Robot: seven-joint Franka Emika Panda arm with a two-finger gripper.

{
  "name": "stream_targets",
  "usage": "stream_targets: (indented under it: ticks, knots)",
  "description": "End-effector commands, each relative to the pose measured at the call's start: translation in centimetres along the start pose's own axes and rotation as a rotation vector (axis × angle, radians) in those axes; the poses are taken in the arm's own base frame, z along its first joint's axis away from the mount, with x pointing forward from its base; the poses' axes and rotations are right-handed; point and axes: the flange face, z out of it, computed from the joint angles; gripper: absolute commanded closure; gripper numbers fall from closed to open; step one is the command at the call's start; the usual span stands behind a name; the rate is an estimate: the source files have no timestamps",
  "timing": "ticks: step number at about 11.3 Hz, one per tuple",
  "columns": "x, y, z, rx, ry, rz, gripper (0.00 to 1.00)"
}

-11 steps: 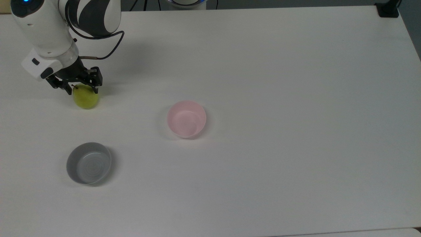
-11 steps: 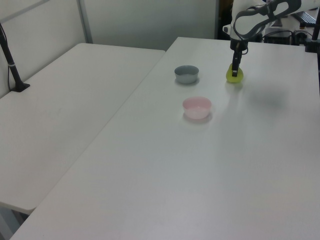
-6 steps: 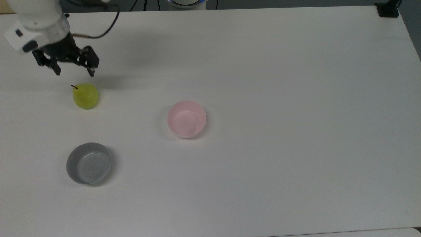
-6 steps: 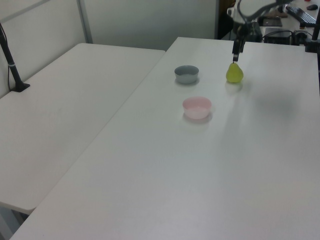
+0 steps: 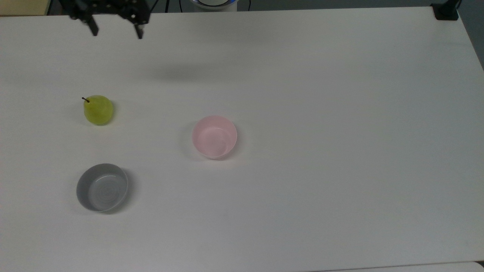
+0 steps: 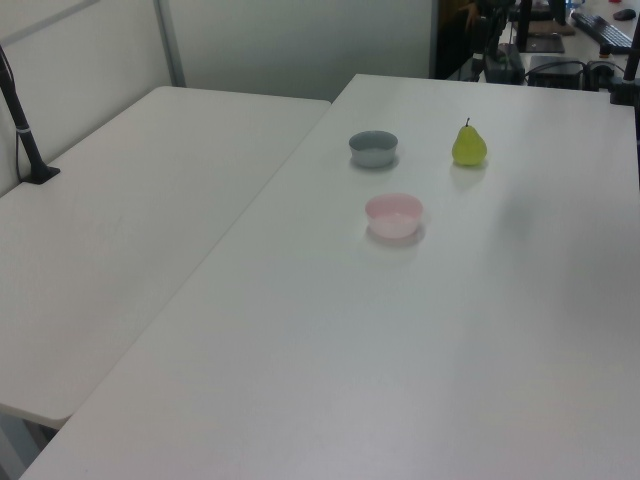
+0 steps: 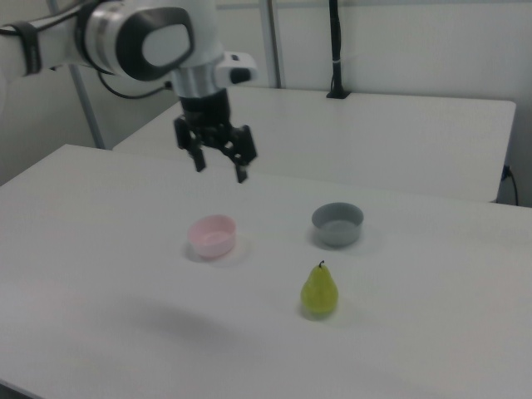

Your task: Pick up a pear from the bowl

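A second ago the gripper (image 5: 115, 33) was down around the pear, and now it has let go and gone up high and away, toward the far edge of the table (image 5: 302, 75) at the top of the top view. Its two black fingers (image 7: 197, 158) are spread wide apart and there is nothing between them. In the right view it hangs in the air above the table, nearer the camera than the pink bowl (image 7: 212, 235). The pear (image 5: 98, 109) stands upright by itself on the table with its little dark stem pointing up. It is not in any bowl. In the top view it sits well to the left of the pink bowl, and the grey bowl (image 5: 102, 187) is further toward the bottom of the top view. Both bowls look empty. So the pear seems to be out of the bowl already, and the job looks about done. The good thing to do now is probably to keep the arm going up and away slowly, so it does not bump the pear. The pear is round at the bottom and could tip or roll if something touches it. If the arm had to grab it again, it should come straight down over the fat part, not the thin stem.
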Motion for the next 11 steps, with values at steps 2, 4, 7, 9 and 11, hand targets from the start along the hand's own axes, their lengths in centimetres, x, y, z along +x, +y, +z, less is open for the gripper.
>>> stream_targets:
  ticks: [2, 4, 7, 9, 11]
  knots:
    - [-2.0, -8.8, -2.3, 0.015, -0.036, -0.051, 0.00]
    - [-1.0, -9.0, -1.5, 0.019, -0.003, -0.056, 0.00]
    - [0.1, -9.2, -1.0, 0.018, 0.060, -0.053, 0.00]
    - [0.1, -9.9, -0.9, 0.020, 0.054, -0.057, 0.00]
    - [0.1, -9.8, -0.9, 0.020, 0.050, -0.057, 0.00]
